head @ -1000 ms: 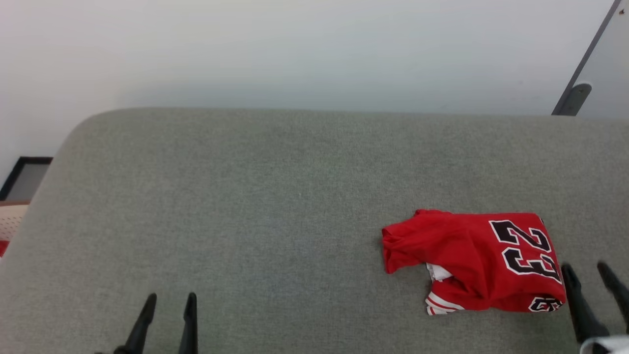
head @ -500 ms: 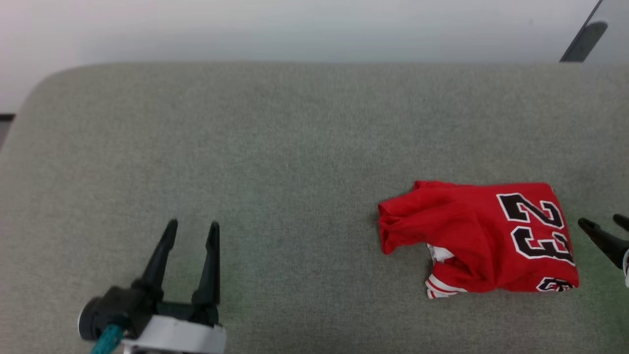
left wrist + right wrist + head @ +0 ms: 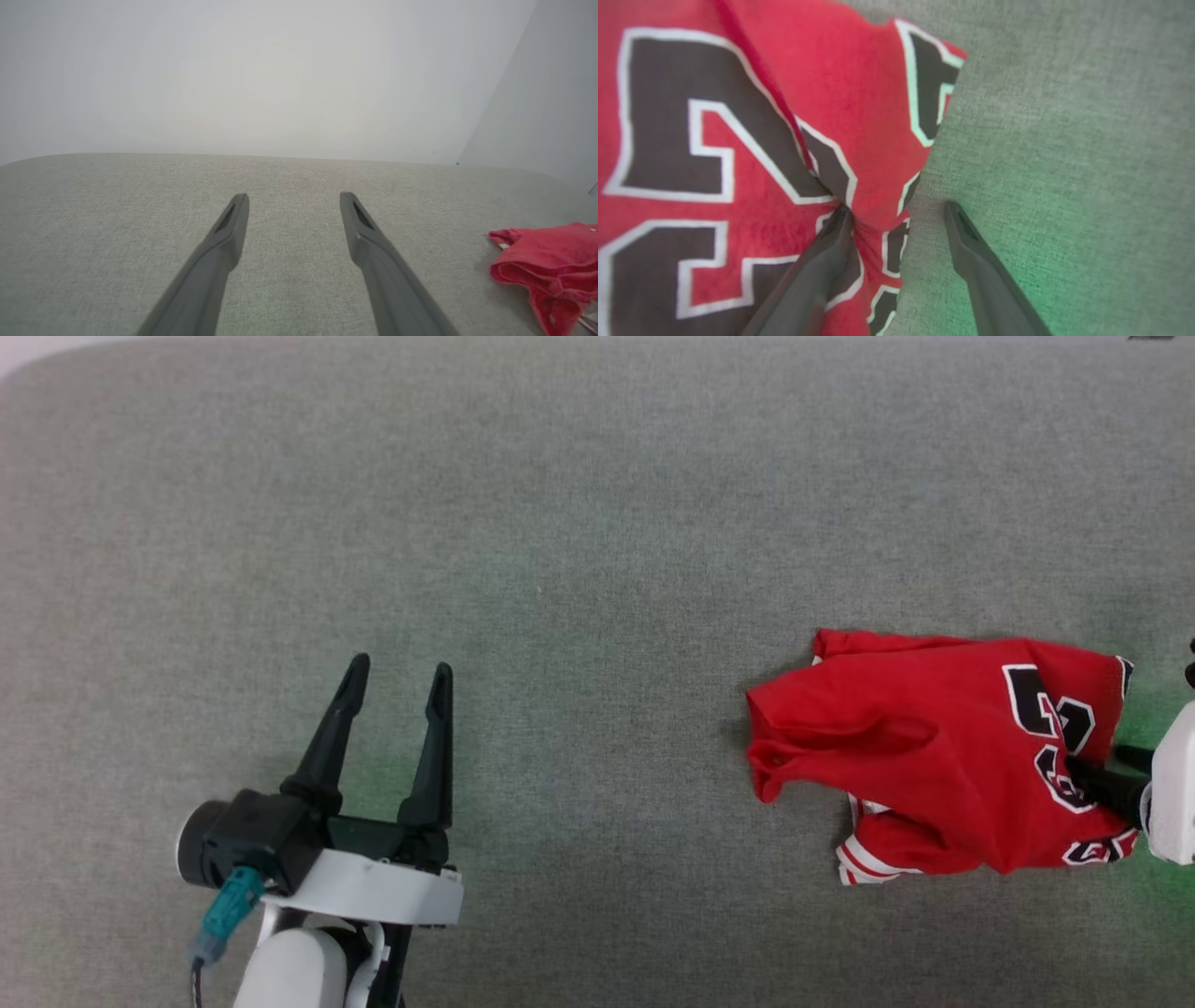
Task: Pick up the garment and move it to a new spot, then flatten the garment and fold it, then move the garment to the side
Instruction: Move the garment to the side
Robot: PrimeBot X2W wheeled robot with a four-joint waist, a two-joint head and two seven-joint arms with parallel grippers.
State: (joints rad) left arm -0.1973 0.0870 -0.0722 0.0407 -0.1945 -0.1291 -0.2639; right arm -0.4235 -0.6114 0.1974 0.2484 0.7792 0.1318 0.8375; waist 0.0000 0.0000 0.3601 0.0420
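We see the garment, a red jersey, lying crumpled and loosely folded at the right side of the head view. Large black digits with white outlines run down its right-hand part. A "2" reads plainly, and the digit below it (likely a "3") is partly covered by a dark finger. More black, white-outlined lettering shows at the jersey's lower right corner, too cut off to read. A strip of red-and-white striped trim and a bit of white cloth peek out along its lower edge. We can make out no brand mark or label.

The right gripper comes in from the right edge and is at the jersey's right border. In the right wrist view the garment takes up the left half. The right gripper has its jaws spread apart across the cloth's edge. One finger presses down on the printed digits, where the fabric puckers, and the other rests over bare surface just beside the jersey. Nothing is pinched between them.

The left gripper sits well apart from the jersey at the lower left, jaws wide and empty, with a teal plug at its wrist. From its own camera, the left gripper points across bare surface, with the garment at the far right.

Everything lies on a grey-green woven padded surface with a rounded corner at the upper left. A green glow tints it near the right gripper. A plain pale wall stands behind it.
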